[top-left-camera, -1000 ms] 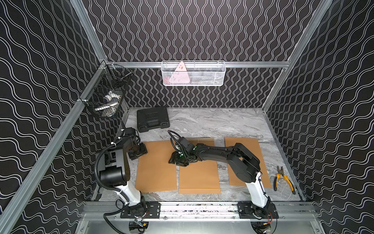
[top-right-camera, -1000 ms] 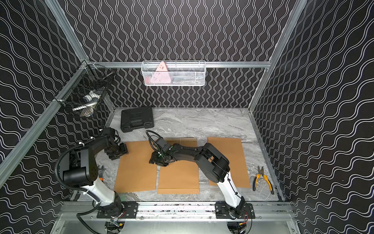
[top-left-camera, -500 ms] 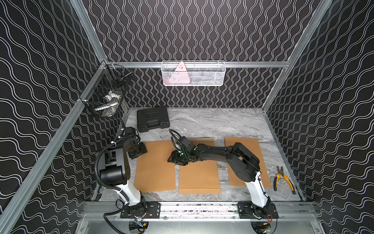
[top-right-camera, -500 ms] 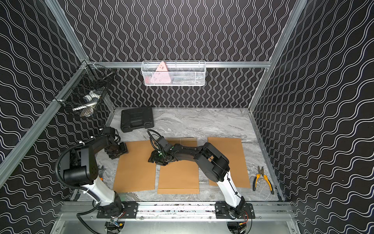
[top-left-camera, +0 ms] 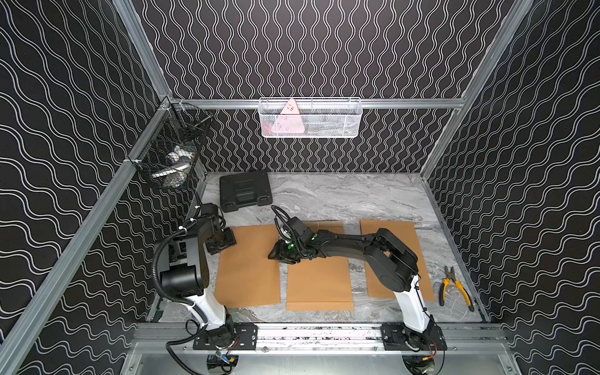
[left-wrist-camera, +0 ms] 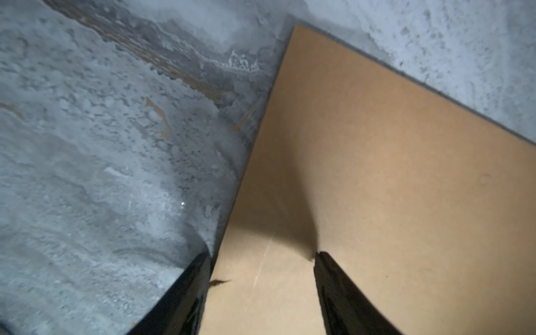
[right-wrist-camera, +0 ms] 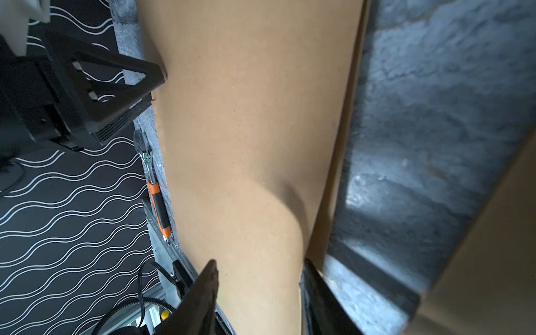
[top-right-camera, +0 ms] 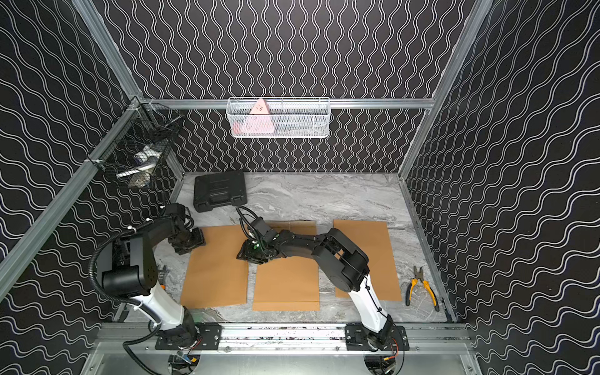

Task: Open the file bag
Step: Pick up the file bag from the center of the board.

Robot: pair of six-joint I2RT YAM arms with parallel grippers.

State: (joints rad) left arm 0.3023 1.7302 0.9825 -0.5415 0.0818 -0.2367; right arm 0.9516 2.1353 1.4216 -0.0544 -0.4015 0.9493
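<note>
Moved: right fingers (right-wrist-camera: 207,287) have closed somewhat at the file bag (top-left-camera: 248,269), leftmost on the table (top-left-camera: 324,201)
Right: apart, paper humped between, grip unclear
Left fingers (left-wrist-camera: 336,284): spread astride its far corner
Risk: pinching both layers keeps it shut

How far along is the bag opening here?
Done: a start; the leftmost bag lies on the table with its right edge beginning to part. In hand: the left claw straddles its far left corner, and the right claw sits at its opposite edge, paper bulging between its jaws. Left: getting the bag open.
</note>
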